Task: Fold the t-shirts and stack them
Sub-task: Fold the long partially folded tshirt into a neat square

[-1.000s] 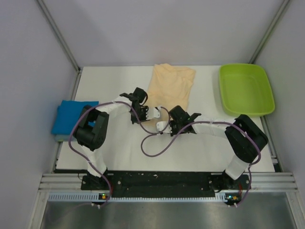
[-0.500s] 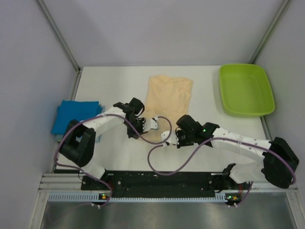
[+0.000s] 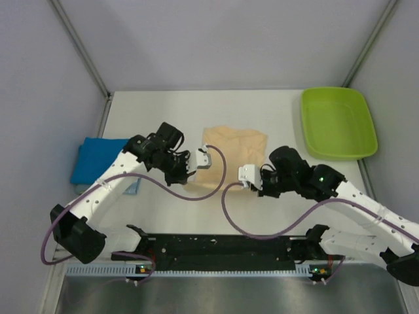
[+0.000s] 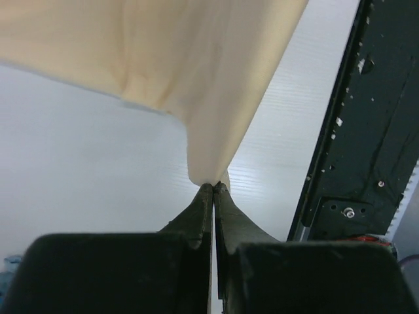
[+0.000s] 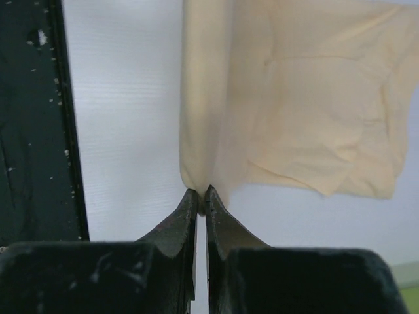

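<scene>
Together, the left gripper (image 4: pixel 214 188) and right gripper (image 5: pixel 201 194) each clamp a near corner of the peach shirt (image 3: pixel 237 144), holding that edge off the table (image 3: pixel 288 196), likely to fold it away; the folded blue shirt (image 3: pixel 98 159) lies at left.

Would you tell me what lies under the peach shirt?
Under the lifted near edge of the peach shirt, only bare table shows; anything beneath its flat far part is hidden.

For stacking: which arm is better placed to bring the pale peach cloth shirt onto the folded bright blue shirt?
Probably left: left gripper and right gripper both pinch the peach shirt, but left is nearer the blue shirt.
</scene>
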